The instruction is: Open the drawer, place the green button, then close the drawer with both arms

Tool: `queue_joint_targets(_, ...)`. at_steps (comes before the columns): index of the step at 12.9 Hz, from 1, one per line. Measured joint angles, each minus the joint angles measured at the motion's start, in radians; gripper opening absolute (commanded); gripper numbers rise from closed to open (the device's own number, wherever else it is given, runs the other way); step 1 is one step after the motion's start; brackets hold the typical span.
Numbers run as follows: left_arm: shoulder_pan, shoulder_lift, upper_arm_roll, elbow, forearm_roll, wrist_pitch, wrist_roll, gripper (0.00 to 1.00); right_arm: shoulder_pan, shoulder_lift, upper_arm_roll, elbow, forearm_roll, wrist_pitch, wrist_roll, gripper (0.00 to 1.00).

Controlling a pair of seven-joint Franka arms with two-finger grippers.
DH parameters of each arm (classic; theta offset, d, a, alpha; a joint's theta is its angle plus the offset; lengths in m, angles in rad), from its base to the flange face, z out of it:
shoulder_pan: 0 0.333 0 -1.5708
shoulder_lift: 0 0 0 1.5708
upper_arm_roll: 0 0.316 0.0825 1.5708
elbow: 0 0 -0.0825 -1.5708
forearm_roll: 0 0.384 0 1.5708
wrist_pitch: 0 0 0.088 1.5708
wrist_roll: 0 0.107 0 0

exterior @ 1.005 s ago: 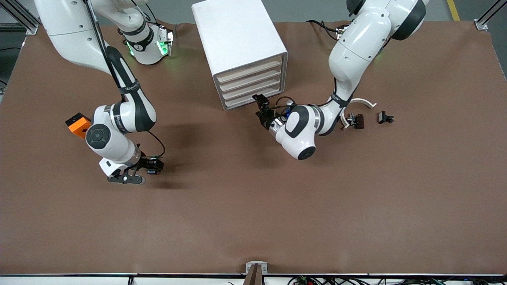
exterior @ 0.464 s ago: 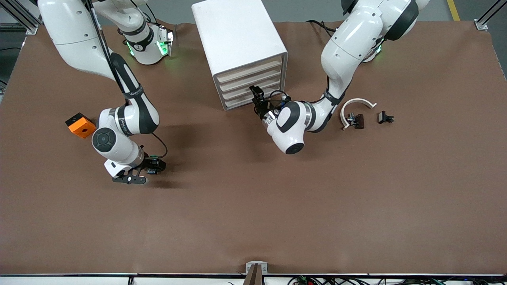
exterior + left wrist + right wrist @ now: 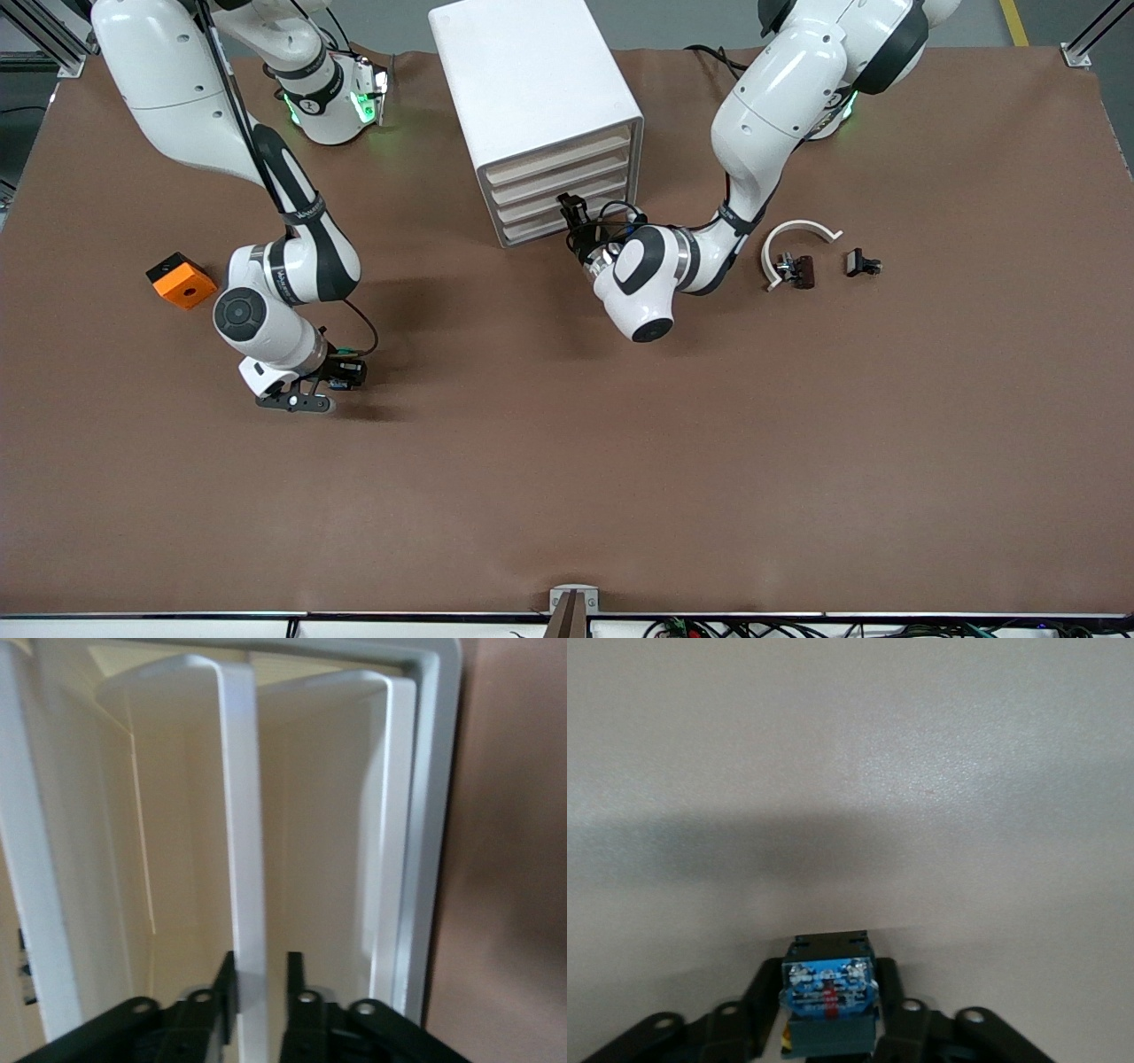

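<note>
The white cabinet (image 3: 532, 80) stands at the table's middle, all four drawers shut. The lowest drawer (image 3: 530, 231) has a pale beige front. My left gripper (image 3: 571, 211) is at the lower drawer fronts. In the left wrist view the left gripper (image 3: 261, 979) is open, its fingers (image 3: 295, 974) straddling a white ridge (image 3: 244, 859) of a drawer front. One finger touches the ridge. My right gripper (image 3: 341, 372) hangs low over the table toward the right arm's end. The right gripper (image 3: 828, 983) is shut on the button (image 3: 828, 992). Its blue-black body shows; its green cap is hidden.
An orange cube (image 3: 182, 279) lies near the right arm's elbow. A white curved piece (image 3: 797, 232) and two small black clips (image 3: 796, 268) (image 3: 861, 262) lie toward the left arm's end. The brown table (image 3: 567, 461) spreads wide nearer the camera.
The left arm has swung toward the cabinet and brought its gripper up to the drawer fronts. The right arm has shifted slightly with its gripper now shut on the button, uncovering the orange cube.
</note>
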Motion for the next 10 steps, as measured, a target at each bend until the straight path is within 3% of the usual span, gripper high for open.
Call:
queue_joint_targets(4,0.005,0.000,0.008,0.010,0.000,-0.006,-0.003,0.00,0.011,-0.017,0.000,0.016,0.000,-0.037,0.048,0.00)
queue_joint_targets(10,0.008,0.000,0.086,0.076,0.002,-0.011,0.000,0.00,0.148,-0.163,0.004,0.174,0.001,-0.430,0.424,0.00)
